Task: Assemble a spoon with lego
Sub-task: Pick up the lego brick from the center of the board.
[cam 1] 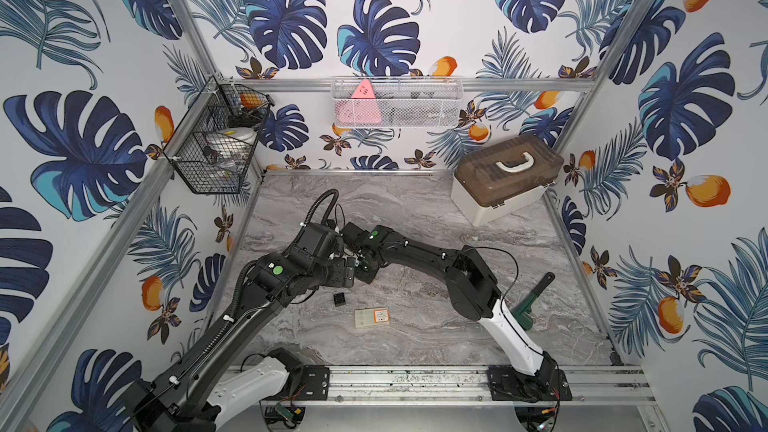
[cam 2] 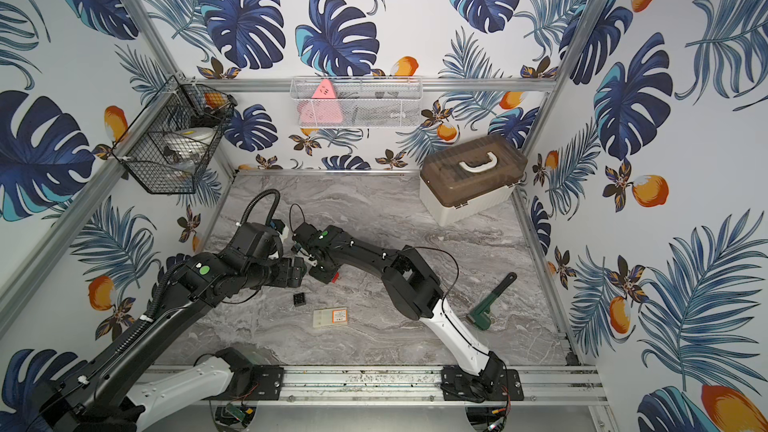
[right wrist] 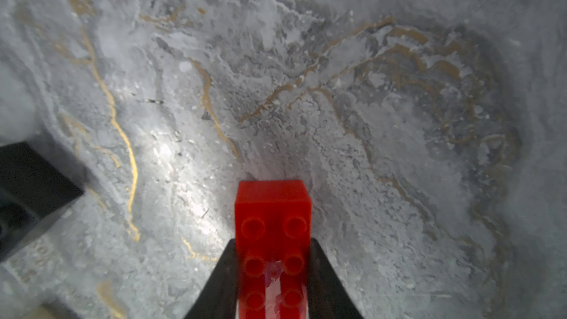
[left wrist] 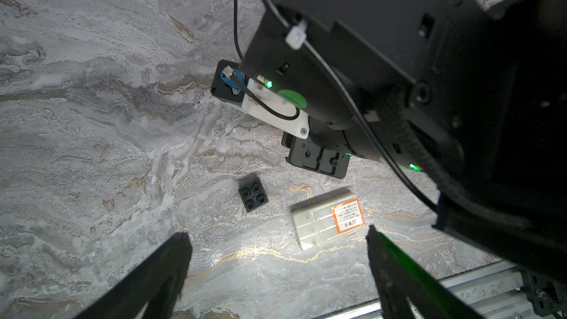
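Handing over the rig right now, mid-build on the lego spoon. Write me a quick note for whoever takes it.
Right pincer: shut on the red brick, close to the table.
Left pincer: open, empty, near the black brick, which lies loose beside the beige box.
Done: nothing visibly joined yet.
Left: join red and black, then the rest. The other bricks are not in view, possibly hidden.

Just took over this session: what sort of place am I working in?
Probably a staged robot test cell, not a real room: aluminium frame with leaf-print wallpaper, a marble-look tabletop, and a mounting rail along the front.
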You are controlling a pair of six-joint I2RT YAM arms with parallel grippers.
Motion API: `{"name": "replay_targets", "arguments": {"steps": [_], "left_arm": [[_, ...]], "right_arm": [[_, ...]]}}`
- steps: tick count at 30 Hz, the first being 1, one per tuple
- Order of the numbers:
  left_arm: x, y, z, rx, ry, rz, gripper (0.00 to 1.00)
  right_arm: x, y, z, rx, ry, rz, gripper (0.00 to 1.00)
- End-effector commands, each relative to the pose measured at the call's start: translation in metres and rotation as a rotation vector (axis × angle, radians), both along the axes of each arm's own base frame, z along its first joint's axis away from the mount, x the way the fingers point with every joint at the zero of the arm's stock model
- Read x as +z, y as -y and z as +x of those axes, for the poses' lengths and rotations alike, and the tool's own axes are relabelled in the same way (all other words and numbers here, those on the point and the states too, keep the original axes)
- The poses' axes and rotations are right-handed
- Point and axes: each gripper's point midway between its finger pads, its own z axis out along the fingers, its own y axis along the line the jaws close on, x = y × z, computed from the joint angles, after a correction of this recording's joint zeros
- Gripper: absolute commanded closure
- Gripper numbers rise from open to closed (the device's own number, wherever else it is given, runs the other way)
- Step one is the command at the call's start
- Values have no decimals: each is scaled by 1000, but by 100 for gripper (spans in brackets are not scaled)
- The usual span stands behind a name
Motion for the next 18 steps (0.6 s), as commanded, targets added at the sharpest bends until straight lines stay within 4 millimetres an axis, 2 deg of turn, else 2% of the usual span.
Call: {"name": "replay_targets", "arguments": {"steps": [1,5,9,14,18], "left_arm": [[4,-1,2,12,12,-5,5],[3,1,2,3,13,-13,5],[5,5,3,-19,23,-23,5],[13,16,8,-60,71,-73,6],[10,31,14,-94,91,-115,7]], "right_arm": [[0,4,1,8,6,-25,72],[18,12,12,-25,22,18,73],[54,37,34,-61,60,55,75],[108,83,58,-102,121,94,75],[148,131,64,-121,136,108,75]]}}
